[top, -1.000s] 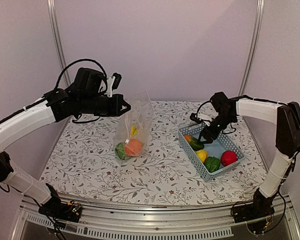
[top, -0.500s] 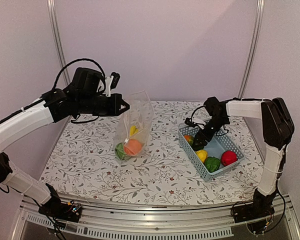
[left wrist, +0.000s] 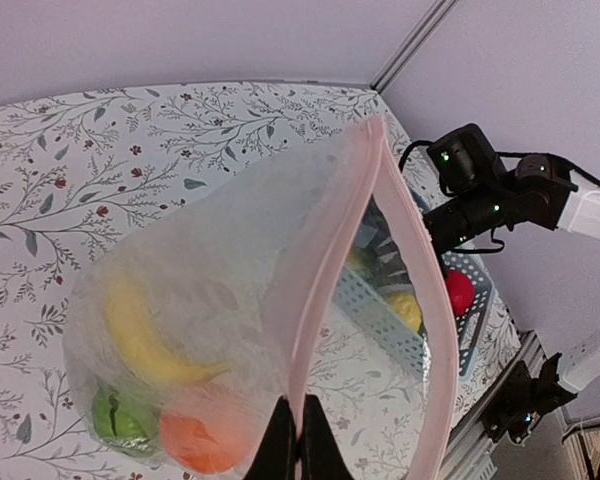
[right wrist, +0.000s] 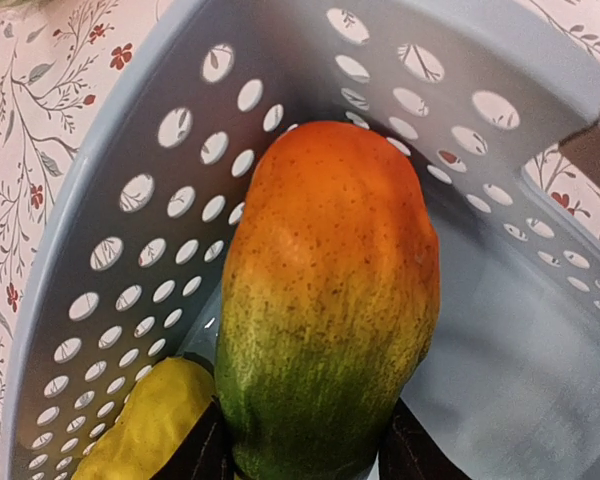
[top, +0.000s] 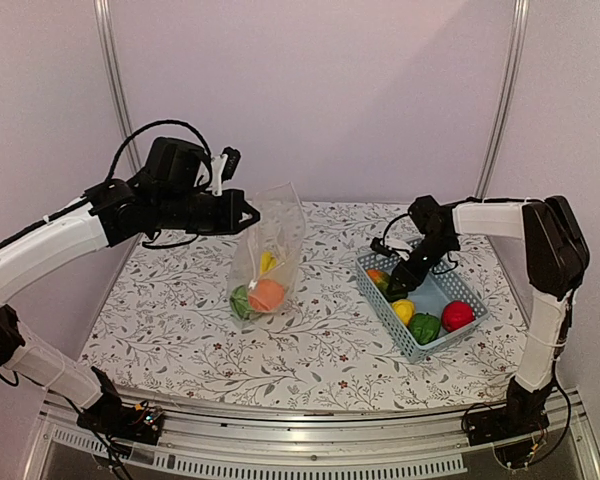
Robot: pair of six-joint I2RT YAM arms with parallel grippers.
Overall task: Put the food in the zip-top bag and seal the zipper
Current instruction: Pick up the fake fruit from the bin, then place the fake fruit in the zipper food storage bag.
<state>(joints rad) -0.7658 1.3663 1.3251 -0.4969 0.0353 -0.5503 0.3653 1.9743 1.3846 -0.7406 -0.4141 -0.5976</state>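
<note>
On the right wrist view the green-orange piece [right wrist: 325, 300] runs off the bottom edge, and I get only dark slivers of the right claw [right wrist: 300, 468] (fingertips cut off). The left claw [left wrist: 298, 442] is likewise cropped. A green piece [left wrist: 118, 418] shows only as a blur through the zip-top bag [left wrist: 210, 250].

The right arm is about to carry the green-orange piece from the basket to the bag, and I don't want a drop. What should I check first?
1. Right gripper straddles the green-orange piece, a finger on each side: ok.
2. Grasp closed firmly on it: cannot tell.
3. Piece clear of the basket wall and the yellow piece beside it: cannot tell; the yellow piece lies right against it.
4. Left gripper holds the zip-top bag up by its zipper: ok.
5. Bag mouth gaping open: ok.
6. Room above the banana and orange inside: ok.
</note>
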